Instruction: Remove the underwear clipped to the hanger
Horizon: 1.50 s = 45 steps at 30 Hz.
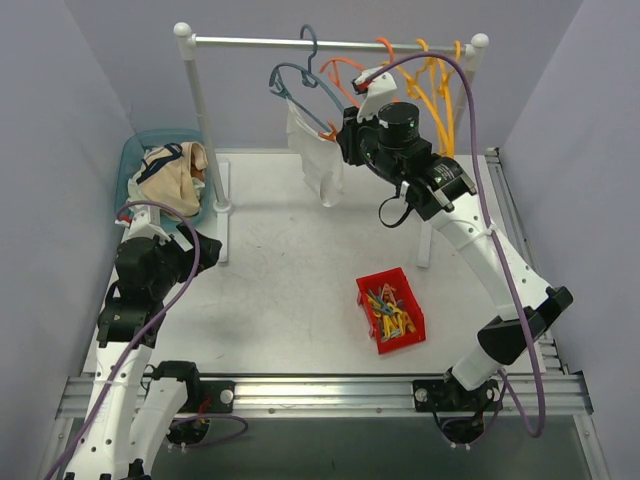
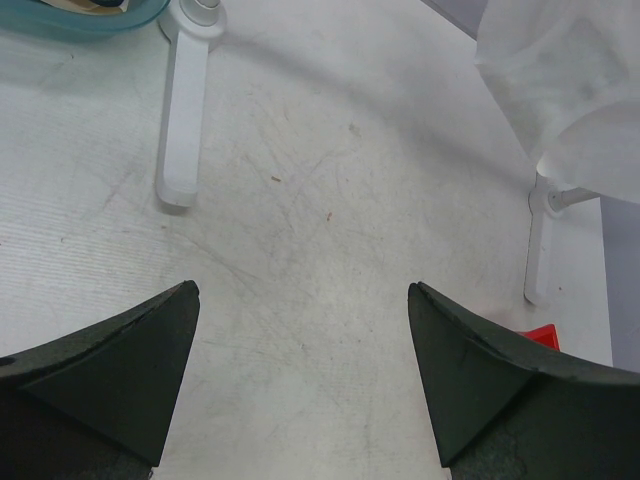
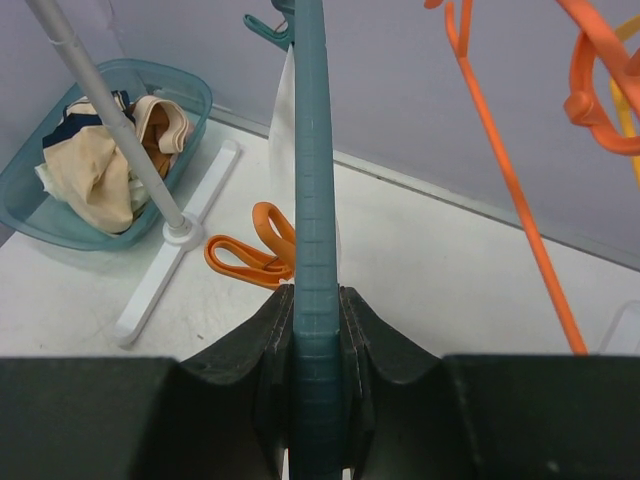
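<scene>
The right end effector [image 3: 318, 335] was found closed on the bar of the teal hanger [image 3: 310, 150], which was pinched between both fingers. The white underwear [image 1: 318, 165] was observed hanging from that hanger, just beyond and below the fingers. An orange clip [image 3: 245, 258] was seen beside the fabric; whether it gripped the fabric could not be determined. The left end effector [image 2: 300, 300] was held wide open and empty above the desk [image 2: 300, 180], with the white fabric ahead and to its right, well apart. A cream brief with dark trim [image 3: 85, 170] was noted in the basket [image 3: 190, 85], far to the left of the right end effector. The hanging garment was judged light, limp and not fragile, likely to bunch rather than slip. A pinch on its free lower hem, pulled downward against the clip, was recommended.
</scene>
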Each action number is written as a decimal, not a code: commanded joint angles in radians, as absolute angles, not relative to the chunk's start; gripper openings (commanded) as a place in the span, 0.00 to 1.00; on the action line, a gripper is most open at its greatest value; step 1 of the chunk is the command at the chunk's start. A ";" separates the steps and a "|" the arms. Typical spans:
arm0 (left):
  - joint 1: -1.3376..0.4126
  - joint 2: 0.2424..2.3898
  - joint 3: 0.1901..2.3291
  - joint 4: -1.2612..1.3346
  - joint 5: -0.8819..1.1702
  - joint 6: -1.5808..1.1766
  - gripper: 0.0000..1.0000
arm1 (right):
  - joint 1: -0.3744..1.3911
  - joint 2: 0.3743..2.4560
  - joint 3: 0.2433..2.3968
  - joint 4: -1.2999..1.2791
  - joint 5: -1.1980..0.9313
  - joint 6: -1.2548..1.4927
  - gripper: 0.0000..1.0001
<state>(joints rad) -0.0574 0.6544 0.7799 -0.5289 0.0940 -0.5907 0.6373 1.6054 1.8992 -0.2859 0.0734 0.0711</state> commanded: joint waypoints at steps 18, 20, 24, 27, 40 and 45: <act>-0.058 0.664 0.787 -0.520 0.092 -0.577 0.94 | 0.653 1.396 1.585 0.235 0.153 0.137 0.00; -0.058 0.664 0.784 -0.515 0.095 -0.580 0.94 | 0.655 1.391 1.583 0.248 0.153 0.133 0.00; -0.058 0.667 0.785 -0.520 0.098 -0.580 0.94 | 0.655 1.414 1.662 0.161 0.150 0.133 0.00; -0.058 0.658 0.784 -0.522 0.097 -0.580 0.94 | 0.653 1.466 1.770 0.005 0.149 0.133 0.00; -0.058 0.650 0.779 -0.517 0.106 -0.583 0.94 | 0.650 1.557 1.767 -0.417 0.106 0.146 0.05; -0.058 0.652 0.778 -0.517 0.109 -0.584 0.94 | 0.643 1.614 1.856 -0.483 0.098 0.129 0.12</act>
